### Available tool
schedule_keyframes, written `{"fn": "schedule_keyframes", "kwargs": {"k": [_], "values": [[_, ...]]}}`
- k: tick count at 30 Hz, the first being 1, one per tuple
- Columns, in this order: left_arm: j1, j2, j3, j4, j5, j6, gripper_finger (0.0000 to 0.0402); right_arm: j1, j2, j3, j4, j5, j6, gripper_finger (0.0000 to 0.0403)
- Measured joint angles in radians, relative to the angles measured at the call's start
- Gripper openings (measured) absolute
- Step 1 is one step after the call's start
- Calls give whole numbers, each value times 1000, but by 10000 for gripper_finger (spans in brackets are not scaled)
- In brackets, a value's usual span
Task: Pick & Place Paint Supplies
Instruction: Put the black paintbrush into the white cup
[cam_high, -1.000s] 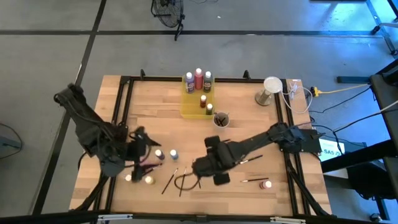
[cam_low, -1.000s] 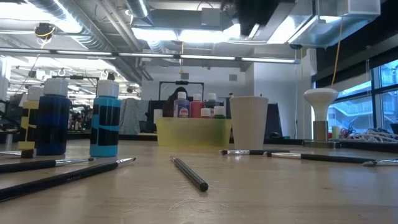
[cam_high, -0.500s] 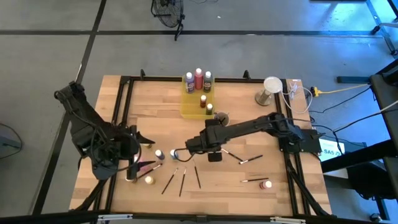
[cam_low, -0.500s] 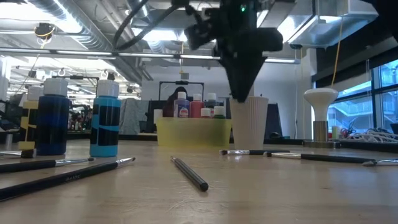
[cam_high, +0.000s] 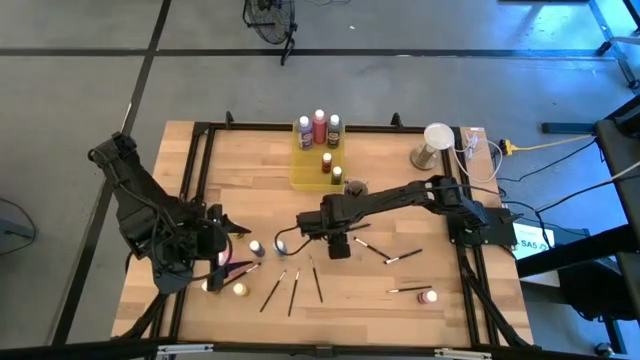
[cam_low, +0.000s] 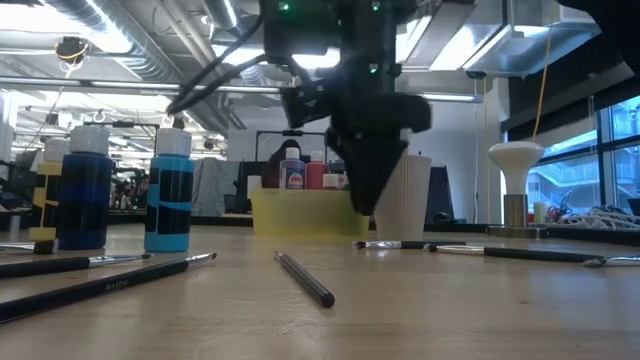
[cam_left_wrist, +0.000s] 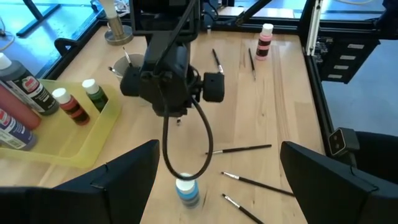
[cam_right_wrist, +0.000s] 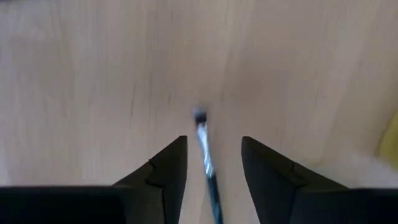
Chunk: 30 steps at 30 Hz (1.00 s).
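though blurred, brush sits btwn right gripper fingers.

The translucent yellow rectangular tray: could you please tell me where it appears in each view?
High view: the tray sits centre, toward the far side.
Low view: centre, behind the right gripper.
Left wrist view: at the edge, holding bottles.
Right wrist view: cannot tell.
Shared landmark: the red paint bottle inside it.

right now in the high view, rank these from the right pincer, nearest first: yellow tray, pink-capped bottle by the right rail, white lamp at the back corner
From the right pincer:
1. Yellow tray, just behind it, mid-table.
2. Pink-capped bottle, front right.
3. White lamp, back right corner.
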<state>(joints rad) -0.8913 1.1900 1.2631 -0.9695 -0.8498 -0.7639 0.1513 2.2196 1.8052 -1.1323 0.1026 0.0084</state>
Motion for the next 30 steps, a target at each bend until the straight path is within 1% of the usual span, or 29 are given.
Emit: {"fn": "schedule_keyframes", "kwargs": {"k": [5, 13, 18, 23, 26, 30], "values": [[0, 0, 0, 0, -1, 0, 331, 2, 0, -55, 90, -1, -32, 153], [0, 0, 0, 0, -1, 4, 331, 1, 0, -97, 114, -29, -30, 153], [0, 0, 0, 0, -1, 7, 331, 2, -1, -137, 171, -32, -24, 153], [0, 0, 0, 0, -2, 10, 331, 2, -4, -151, 183, -33, -16, 152], [0, 0, 0, 0, -3, 16, 331, -1, -4, -152, 190, -59, -13, 143], [0, 0, 0, 0, -6, 18, 331, 0, -4, -153, 192, -64, -12, 117]]}}
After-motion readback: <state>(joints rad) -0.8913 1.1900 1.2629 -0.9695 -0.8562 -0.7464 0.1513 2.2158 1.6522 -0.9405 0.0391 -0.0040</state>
